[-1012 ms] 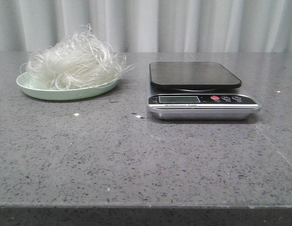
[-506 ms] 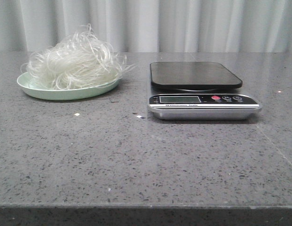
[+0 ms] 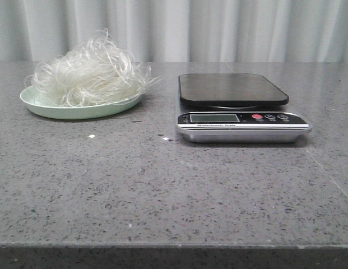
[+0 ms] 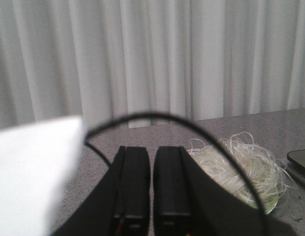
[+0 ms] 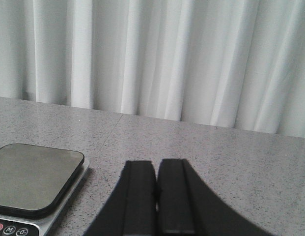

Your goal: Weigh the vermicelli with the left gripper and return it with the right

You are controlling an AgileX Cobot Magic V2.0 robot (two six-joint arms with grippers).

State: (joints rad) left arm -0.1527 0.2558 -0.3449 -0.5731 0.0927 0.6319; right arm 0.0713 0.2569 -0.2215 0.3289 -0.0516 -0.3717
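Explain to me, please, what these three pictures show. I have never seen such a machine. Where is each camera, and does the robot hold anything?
This is a robot with two arms, each ending in a pincer. One camera looks forward over the speckled grey stone table; no arm appears in it. The other two cameras sit on the wrists, so each shows its own pincer from behind.

On the table, at the left, a pale green plate carries a fluffy tangle of thin whitish glass noodles. To its right stands a silver kitchen scale with a black weighing platform; nothing lies on the platform.

The matte black left pincer is above the table with the noodles beyond it. The matte black right pincer is near the scale. Both have their fingers nearly together and hold nothing. White curtains hang behind.
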